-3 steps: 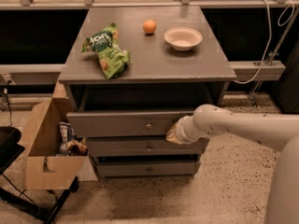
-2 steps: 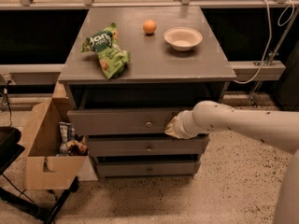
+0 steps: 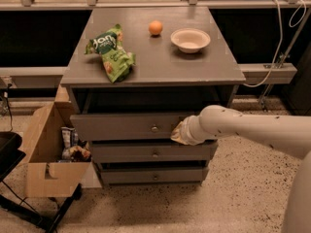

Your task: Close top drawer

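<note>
Gripper (image 3: 179,133) sits against the top drawer (image 3: 121,126), right of its knob (image 3: 154,128), below the table's (image 3: 155,57) front edge; drawer juts open; whether the gripper is open, can't tell.

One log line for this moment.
task: close top drawer | state: pulled out | end effector: at its front, right of knob

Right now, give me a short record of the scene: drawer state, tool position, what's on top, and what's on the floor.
drawer state: top drawer pulled out partway, with a dark gap above its front
tool position: tool at the right part of the top drawer's front, right of the knob, apparently touching
on top: cabinet top holds a green snack bag at left, an orange at the back and a bowl at right
floor: open cardboard box left of the cabinet, with items inside
</note>
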Motion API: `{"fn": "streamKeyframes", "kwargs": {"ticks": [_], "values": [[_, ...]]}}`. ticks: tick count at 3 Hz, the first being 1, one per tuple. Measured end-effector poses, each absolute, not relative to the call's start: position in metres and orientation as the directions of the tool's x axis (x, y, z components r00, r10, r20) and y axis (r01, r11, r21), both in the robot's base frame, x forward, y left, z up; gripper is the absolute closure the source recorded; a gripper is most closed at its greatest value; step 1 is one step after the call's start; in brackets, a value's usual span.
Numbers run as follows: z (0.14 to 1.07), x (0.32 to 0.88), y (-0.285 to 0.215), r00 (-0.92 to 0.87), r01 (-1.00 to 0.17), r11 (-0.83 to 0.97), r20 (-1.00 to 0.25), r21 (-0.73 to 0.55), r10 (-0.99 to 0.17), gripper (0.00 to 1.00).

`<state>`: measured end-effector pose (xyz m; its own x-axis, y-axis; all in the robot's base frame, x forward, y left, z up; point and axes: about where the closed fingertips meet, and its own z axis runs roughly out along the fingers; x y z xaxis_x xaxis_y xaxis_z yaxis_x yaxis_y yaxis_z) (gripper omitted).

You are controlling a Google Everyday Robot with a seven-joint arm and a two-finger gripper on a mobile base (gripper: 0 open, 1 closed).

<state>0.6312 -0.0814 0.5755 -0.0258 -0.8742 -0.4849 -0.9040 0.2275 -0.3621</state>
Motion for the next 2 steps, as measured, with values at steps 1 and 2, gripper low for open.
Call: {"fn": "streamKeyframes", "kwargs": {"ticks": [1,2], "values": [[0.5745,0.6308,-0.0802,-0.025,-0.905,0.226,-0.485,-0.360,-0.874,0.34],[0.5736,0.6304,-0.0790,-0.024,-0.906,0.224,-0.485,-0.359,-0.874,0.13]]}}
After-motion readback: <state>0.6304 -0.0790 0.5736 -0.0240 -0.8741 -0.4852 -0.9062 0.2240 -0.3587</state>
